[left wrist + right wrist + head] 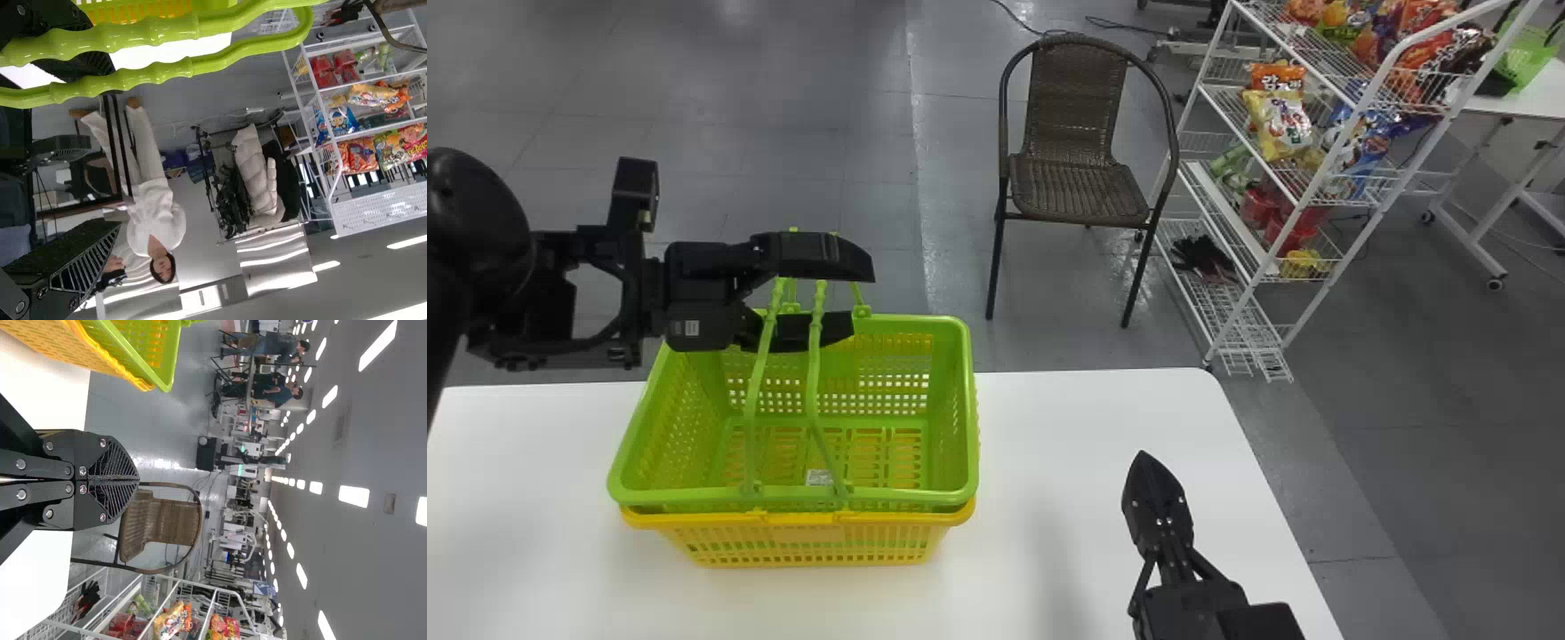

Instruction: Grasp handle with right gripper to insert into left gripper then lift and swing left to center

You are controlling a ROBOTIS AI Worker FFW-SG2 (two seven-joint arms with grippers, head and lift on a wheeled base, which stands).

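Green handles (815, 356) stand raised over the green basket (970, 400), which sits nested in a yellow basket (809, 544) on the white worktop (1085, 418). The robot's left hand (862, 298) is spread right at them; whether they lie inside its gap, I can't tell. Well apart, the right hand (1144, 462) is pressed together.

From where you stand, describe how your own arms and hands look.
The left arm is black, with a smooth rounded section and a curved cable or strut. The left hand is black too, with tapering fingers and a small pale label. The right arm is black and boxy; the right hand, also black, has ribbed, tapering fingers, slim bars and round silver screws.
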